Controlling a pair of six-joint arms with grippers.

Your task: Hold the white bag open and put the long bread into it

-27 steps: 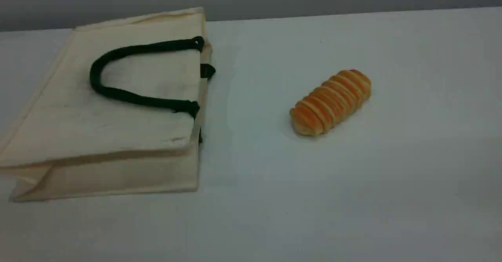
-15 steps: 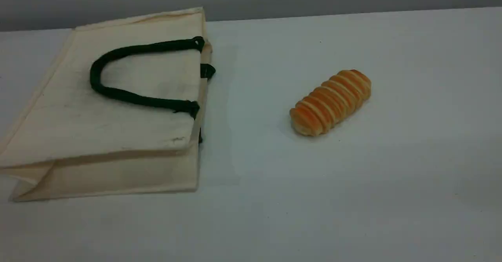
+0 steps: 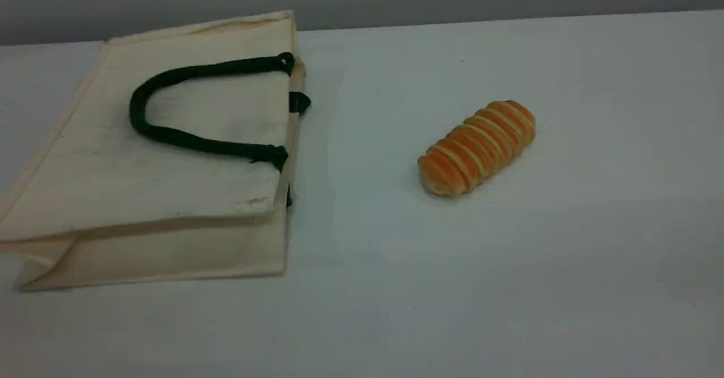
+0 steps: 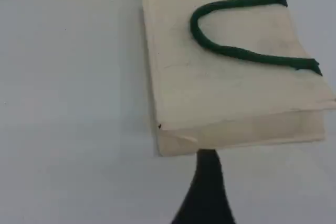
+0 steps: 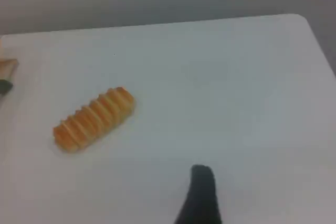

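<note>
The white bag lies flat on its side at the table's left, mouth toward the middle, one dark green rope handle folded back on top. The long bread, golden-orange with crosswise ridges, rests alone to the right of the bag. Neither gripper appears in the scene view. The left wrist view looks down on the bag, with my left gripper's dark fingertip just short of its near edge. In the right wrist view my right gripper's fingertip hangs well apart from the bread. Nothing is held by either one.
The pale table ends at a far edge against a grey wall, and its far right corner shows in the right wrist view. A corner of the bag shows at that view's left edge.
</note>
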